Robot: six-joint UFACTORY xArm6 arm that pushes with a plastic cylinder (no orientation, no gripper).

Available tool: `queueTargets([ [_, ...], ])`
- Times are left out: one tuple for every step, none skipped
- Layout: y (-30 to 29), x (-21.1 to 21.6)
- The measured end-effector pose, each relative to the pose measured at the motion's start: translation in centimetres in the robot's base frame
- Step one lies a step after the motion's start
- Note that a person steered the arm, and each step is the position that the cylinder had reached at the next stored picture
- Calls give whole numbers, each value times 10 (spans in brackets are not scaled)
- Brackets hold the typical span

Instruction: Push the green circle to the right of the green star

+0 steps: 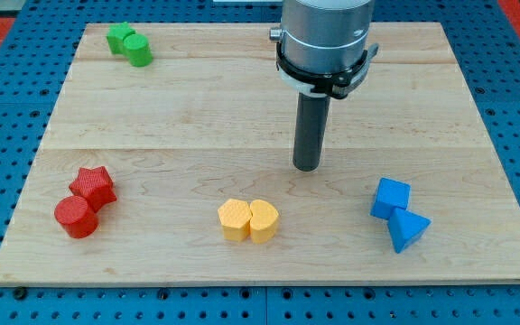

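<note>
The green circle [139, 50] sits at the view's top left of the wooden board [197, 117], touching the right side of the green star [119, 37]. My tip [306, 167] stands near the board's middle, far to the right of and below both green blocks, touching no block.
A red star [94, 186] and a red circle [77, 217] sit together at the bottom left. A yellow hexagon [234, 219] and a yellow heart [263, 220] touch at the bottom centre. A blue cube [391, 198] and a blue triangle [408, 228] sit at the bottom right.
</note>
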State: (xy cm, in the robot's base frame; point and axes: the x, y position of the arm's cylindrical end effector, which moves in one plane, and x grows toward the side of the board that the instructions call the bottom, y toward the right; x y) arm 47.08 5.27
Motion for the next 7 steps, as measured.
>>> queueTargets([
  [0,0],
  [0,-1],
  [-1,-3],
  [-42,-12],
  [-100,-32],
  [-153,-59],
  [-186,-82],
])
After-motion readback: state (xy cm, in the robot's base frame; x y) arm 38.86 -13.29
